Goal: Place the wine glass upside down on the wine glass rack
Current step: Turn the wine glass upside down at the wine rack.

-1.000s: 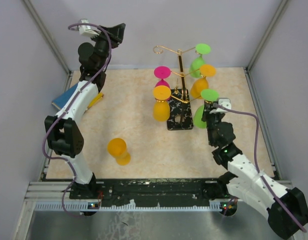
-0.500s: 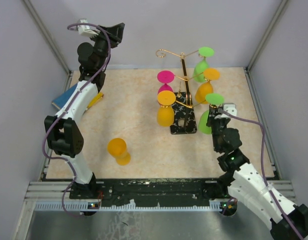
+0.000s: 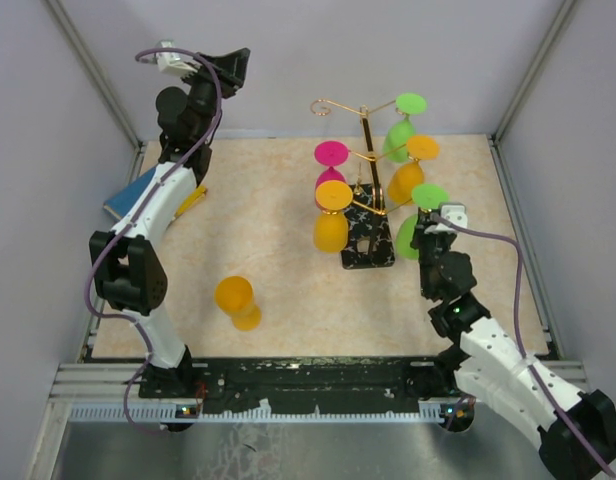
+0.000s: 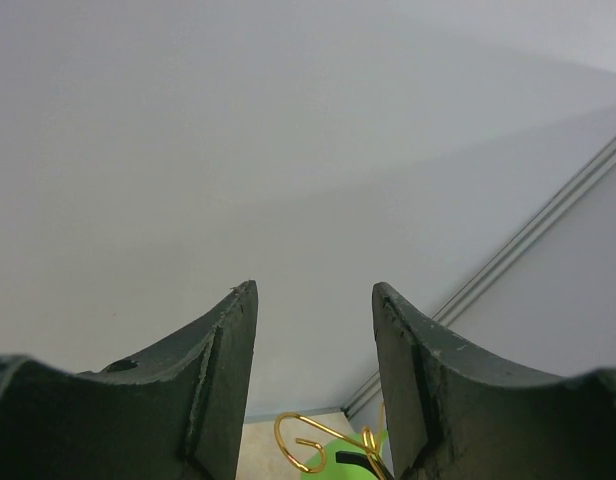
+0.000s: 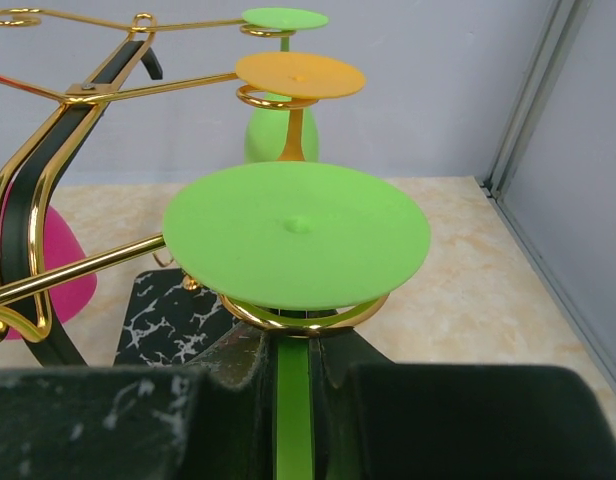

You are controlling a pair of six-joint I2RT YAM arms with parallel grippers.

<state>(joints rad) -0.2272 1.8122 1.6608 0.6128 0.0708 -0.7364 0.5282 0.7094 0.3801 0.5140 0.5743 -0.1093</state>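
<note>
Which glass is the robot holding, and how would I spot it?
Find the gold wine glass rack standing mid-scene. On its right side, nearest the front, hangs the green wine glass, upside down. Unlike the other green glass farther back, its stem is pinched in the right gripper.

Beige table (image 3: 288,290) bears wine glass rack (image 3: 358,255), 1 orange glass (image 3: 236,300), blue slab (image 3: 123,198).

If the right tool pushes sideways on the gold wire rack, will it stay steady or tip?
Probably it tips or slides easily: the thin gold wire rack stands tall on a small black marbled base. Five coloured glasses hang high, so it seems top-heavy. The wire arms likely flex.
</note>
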